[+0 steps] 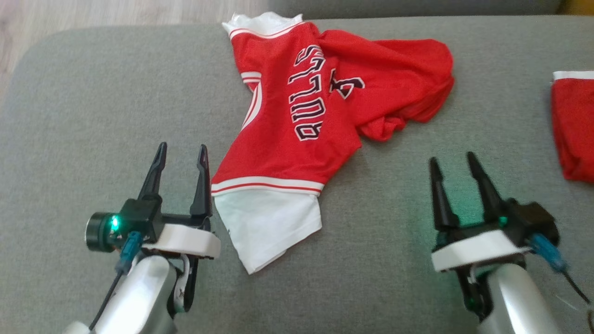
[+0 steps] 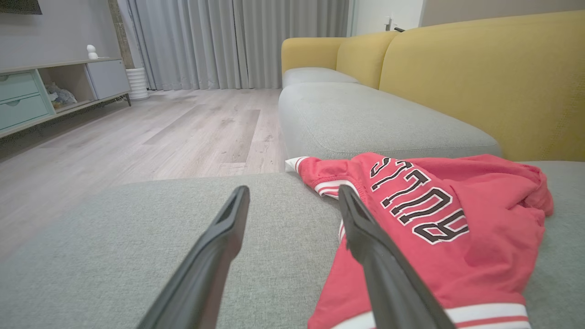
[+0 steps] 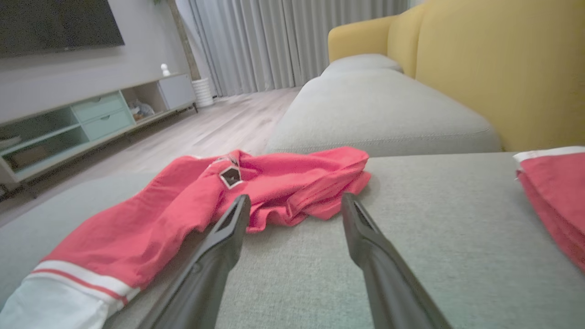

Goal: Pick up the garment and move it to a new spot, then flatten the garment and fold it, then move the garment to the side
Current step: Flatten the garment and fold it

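Observation:
The garment (image 1: 297, 106) is a red jersey with white trim, white sleeves and black "BULLS" lettering, lying crumpled on the grey sofa cushion (image 1: 93, 106). It also lies ahead and to the right in the left wrist view (image 2: 434, 228) and ahead and to the left in the right wrist view (image 3: 192, 205). My left gripper (image 1: 182, 153) stands open just left of its white sleeve, holding nothing. On the garment's right, my right gripper (image 1: 454, 161) is open too, over bare cushion and clear of the cloth.
A second red cloth with a white band (image 1: 573, 125) lies at the right edge of the cushion. Yellow sofa backrests (image 2: 484, 77) rise behind the seat. Wooden floor (image 2: 137, 137), a media cabinet (image 2: 55, 91) and grey curtains lie beyond the cushion's far edge.

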